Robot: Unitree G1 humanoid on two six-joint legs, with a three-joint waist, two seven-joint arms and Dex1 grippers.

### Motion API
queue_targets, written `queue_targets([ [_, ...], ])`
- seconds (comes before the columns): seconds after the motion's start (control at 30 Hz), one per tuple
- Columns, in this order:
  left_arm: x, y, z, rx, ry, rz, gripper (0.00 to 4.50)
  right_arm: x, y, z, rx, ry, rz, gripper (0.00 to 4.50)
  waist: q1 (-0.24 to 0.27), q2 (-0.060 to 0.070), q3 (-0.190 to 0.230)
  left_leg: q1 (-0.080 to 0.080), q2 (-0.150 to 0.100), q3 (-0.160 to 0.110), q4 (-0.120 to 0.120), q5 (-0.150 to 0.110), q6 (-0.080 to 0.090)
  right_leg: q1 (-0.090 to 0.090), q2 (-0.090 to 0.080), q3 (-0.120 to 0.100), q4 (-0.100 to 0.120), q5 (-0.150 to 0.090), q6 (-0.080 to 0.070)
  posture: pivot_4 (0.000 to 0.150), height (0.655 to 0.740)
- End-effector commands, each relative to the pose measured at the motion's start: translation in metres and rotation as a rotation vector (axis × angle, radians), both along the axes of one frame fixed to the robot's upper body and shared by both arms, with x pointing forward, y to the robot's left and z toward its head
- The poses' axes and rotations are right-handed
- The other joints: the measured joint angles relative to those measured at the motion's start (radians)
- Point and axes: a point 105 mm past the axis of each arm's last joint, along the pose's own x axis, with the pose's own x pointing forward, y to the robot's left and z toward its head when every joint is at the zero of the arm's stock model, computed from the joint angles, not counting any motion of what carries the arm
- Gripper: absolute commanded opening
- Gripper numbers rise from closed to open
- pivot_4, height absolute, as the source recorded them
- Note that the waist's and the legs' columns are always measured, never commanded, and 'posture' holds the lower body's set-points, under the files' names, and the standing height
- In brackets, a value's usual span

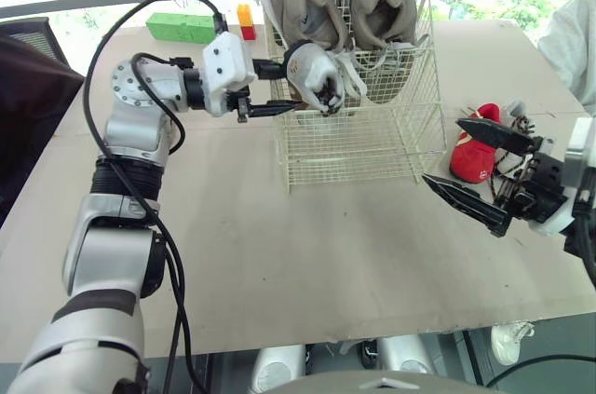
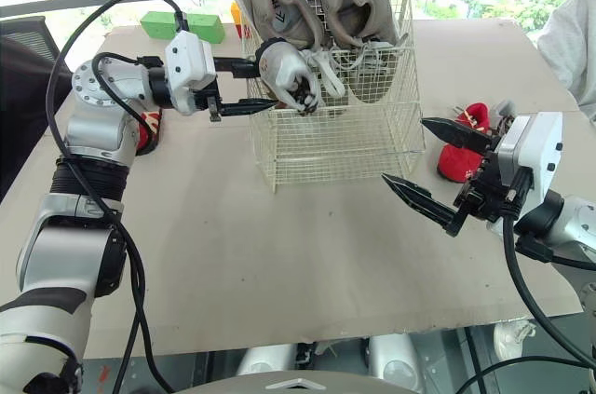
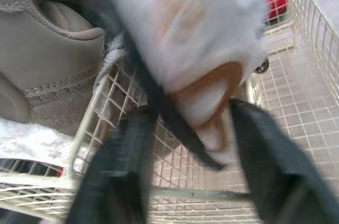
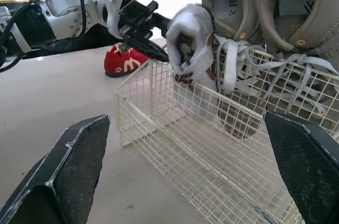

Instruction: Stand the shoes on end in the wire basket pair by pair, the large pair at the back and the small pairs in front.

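Note:
A large beige pair (image 1: 303, 3) stands on end at the back of the wire basket (image 1: 363, 147). My left gripper (image 1: 300, 87) is opening around a small white shoe (image 1: 317, 75) over the basket's front left corner, just above the rim. The left wrist view has this small white shoe (image 3: 196, 38) between the black fingers (image 3: 114, 166). One small red shoe (image 1: 475, 156) lies on the table to the right of the basket. My right gripper (image 1: 442, 150) stands open beside it, holding nothing. A second red shoe (image 4: 123, 61) lies left of the basket, behind my left arm.
A green block (image 1: 182, 28) and yellow and red blocks (image 1: 245, 21) sit at the table's far left. A person's grey sleeve (image 1: 573, 40) is at the right edge. Bare cardboard tabletop (image 1: 307, 254) stretches in front of the basket.

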Motion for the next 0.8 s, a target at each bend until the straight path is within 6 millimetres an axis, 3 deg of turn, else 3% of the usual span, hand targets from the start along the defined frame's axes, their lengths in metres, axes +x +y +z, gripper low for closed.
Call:
queue_targets([
  [0.03,-0.012,0.015,0.027,-0.140,0.015,0.023,4.39,0.001,-0.005,0.004,-0.014,-0.026,-0.019,4.50,-0.001,0.000,0.000,0.000,0.000,0.000,0.000,0.000,0.000,0.000,0.000,0.000,0.000,0.000,0.000,0.150,0.7400],
  [0.13,-0.021,0.022,0.042,-0.263,0.047,0.034,4.39,0.006,-0.013,0.000,-0.034,-0.009,-0.047,4.50,0.000,0.000,0.000,0.000,0.001,0.000,0.000,0.000,0.000,0.000,0.000,0.000,0.000,0.000,0.000,0.150,0.7400],
  [0.23,-0.038,0.016,0.062,-0.419,0.074,-0.014,4.39,0.015,-0.028,-0.008,-0.052,0.018,-0.124,4.50,0.003,0.000,0.000,-0.001,0.001,-0.001,0.000,0.000,0.000,0.000,-0.001,0.000,0.000,0.000,0.000,0.150,0.7400],
  [0.37,-0.079,-0.018,0.099,-0.696,0.228,-0.268,4.39,0.032,-0.060,-0.012,-0.038,0.047,-0.313,4.50,0.016,-0.001,0.000,-0.002,0.001,-0.002,0.003,0.000,0.000,0.001,-0.004,0.001,0.000,0.000,0.000,0.150,0.7400],
  [0.43,-0.091,-0.036,0.100,-0.738,0.321,-0.337,4.39,0.033,-0.071,-0.014,-0.046,0.080,-0.365,4.50,0.025,-0.001,0.000,-0.001,0.001,-0.002,0.003,0.000,0.000,0.001,-0.007,0.001,0.000,0.000,0.000,0.150,0.7400],
  [0.63,-0.110,-0.091,0.051,-0.671,0.569,-0.384,4.39,0.038,-0.106,-0.013,-0.100,0.186,-0.506,4.50,0.024,0.000,0.000,0.002,0.000,-0.001,0.003,0.000,-0.001,0.003,-0.006,0.003,0.001,0.000,0.000,0.150,0.7400],
  [0.8,-0.118,-0.120,-0.008,-0.445,0.590,-0.328,4.39,0.061,-0.155,-0.035,-0.339,0.365,-0.730,4.50,0.020,0.000,0.000,0.004,0.000,0.002,0.003,0.000,0.000,0.003,0.001,0.007,0.002,0.000,-0.001,0.150,0.7400],
])
